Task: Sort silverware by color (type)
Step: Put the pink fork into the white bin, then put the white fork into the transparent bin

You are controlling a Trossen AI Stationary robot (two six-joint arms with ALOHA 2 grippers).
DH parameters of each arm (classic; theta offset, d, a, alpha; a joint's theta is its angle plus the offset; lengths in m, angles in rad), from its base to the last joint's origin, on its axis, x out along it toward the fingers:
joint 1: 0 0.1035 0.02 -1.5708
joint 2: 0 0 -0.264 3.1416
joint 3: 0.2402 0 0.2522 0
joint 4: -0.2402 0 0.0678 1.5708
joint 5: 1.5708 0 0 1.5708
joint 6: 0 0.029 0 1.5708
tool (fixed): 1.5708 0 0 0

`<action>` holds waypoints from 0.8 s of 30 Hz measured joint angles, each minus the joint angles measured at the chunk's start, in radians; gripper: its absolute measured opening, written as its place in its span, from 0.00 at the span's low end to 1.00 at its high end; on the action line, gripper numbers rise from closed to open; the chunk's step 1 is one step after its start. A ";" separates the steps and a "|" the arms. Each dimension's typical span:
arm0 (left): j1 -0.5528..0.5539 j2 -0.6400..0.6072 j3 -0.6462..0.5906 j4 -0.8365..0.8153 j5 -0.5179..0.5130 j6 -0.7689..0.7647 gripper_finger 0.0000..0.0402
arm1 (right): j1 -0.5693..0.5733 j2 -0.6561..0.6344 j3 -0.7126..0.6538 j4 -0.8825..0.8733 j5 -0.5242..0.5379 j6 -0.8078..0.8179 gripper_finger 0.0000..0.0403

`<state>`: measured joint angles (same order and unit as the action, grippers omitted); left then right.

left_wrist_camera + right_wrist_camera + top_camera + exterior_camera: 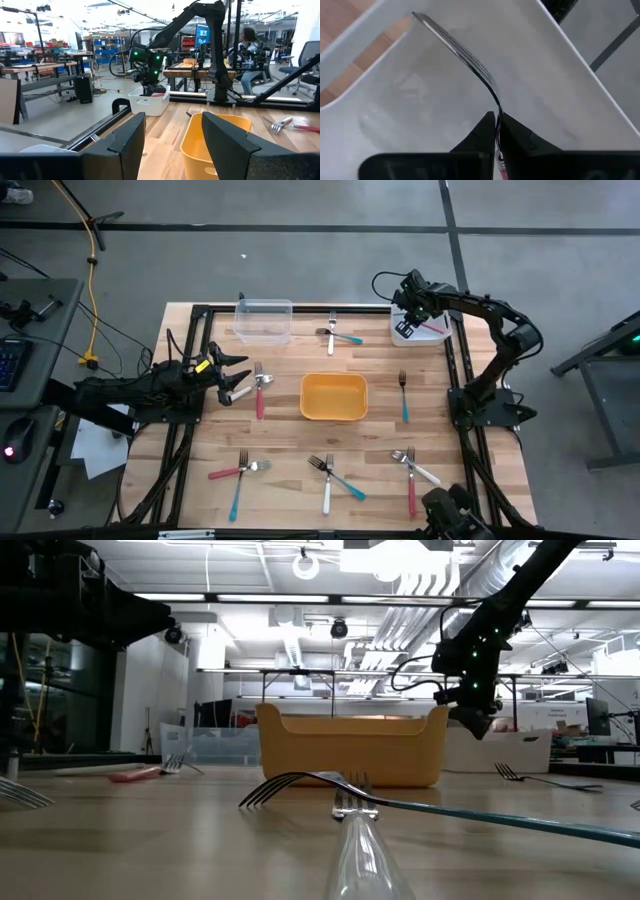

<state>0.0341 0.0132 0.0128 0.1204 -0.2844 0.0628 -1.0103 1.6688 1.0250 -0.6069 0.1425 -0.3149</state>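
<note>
My right gripper (496, 125) was over the white rectangular bin (418, 326) at the table's far right corner, its fingers pinched on the neck of one pink-handled metal fork (470, 60), tines reaching down into the bin. My left gripper (232, 378) waited at the table's left edge, fingers partly open and holding nothing.

Bins, I counted three: the white one, a clear plastic one (264, 320) at the far left, and a yellow one (334, 397) in the centre.

Forks on the wooden table (290, 450), I counted eleven:
- far centre, a crossed pair (335, 335), one teal-handled, one plain;
- beside the left gripper, two (260, 388), one red, one white;
- right of the yellow bin, one teal (404, 395);
- near left, two (240, 471), red and teal;
- near centre, two (328, 475), white and teal;
- near right, two (411, 470), red and white.
</note>
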 joint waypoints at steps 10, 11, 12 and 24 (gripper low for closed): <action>0.000 0.000 0.000 0.000 0.002 0.027 0.46 | 0.032 -0.030 0.071 -0.107 0.013 0.054 0.19; 0.000 0.000 0.000 0.001 0.002 0.036 0.45 | 0.042 -0.042 0.074 -0.114 0.013 0.054 0.20; 0.000 0.000 0.000 0.004 0.003 0.045 0.44 | 0.054 -0.057 0.074 -0.118 0.013 0.052 0.19; 0.000 0.000 0.000 0.008 0.013 0.107 0.21 | 0.250 -0.297 0.073 -0.060 -0.007 0.116 0.02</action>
<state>0.0345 0.0132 0.0128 0.1280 -0.2714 0.1701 -0.7600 1.3720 1.0985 -0.6671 0.1355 -0.1994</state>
